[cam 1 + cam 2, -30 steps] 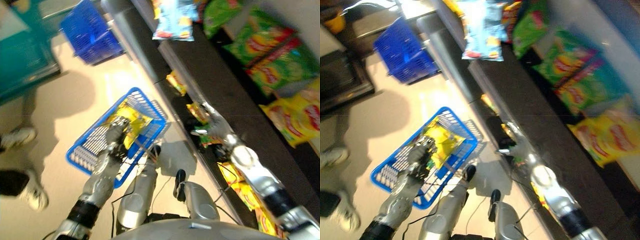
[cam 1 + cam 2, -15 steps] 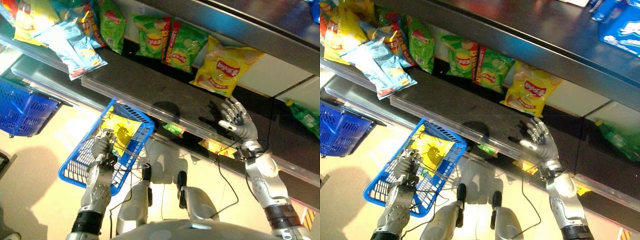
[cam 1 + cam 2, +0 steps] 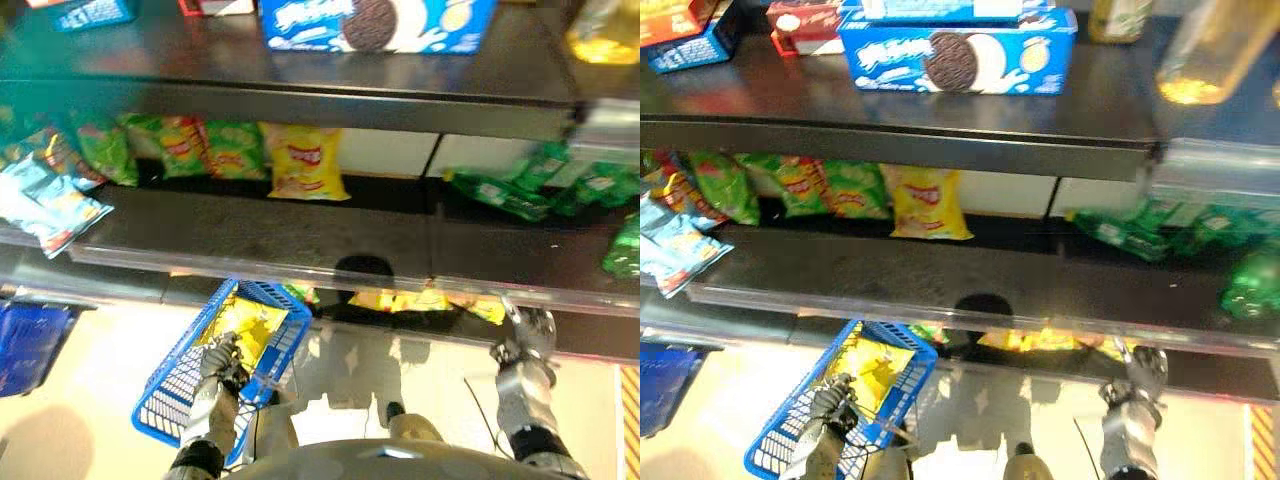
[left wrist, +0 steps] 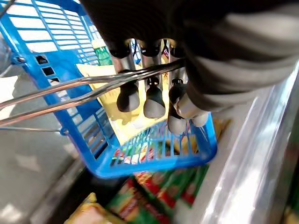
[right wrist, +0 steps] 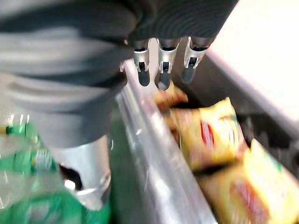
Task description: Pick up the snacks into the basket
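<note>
Left hand at 7 o'clock, fingers curled tight round thin metal wire handle of blue plastic mesh basket. Yellow snack bag lies inside basket, toward shelf end. Right hand at 4 o'clock, raised at edge of dark lower shelf, fingers straight, apart, gripping nothing. Yellow snack packets lie on shelf level just below that hand. Upright yellow chip bag at 12 o'clock on shelf, green bags beside it.

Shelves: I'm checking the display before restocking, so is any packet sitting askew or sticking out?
Yes. The pale blue packet at the left end of the middle shelf lies flat and crooked, hanging over the front edge, while the yellow chip bag and green bags beside it stand upright.
</note>
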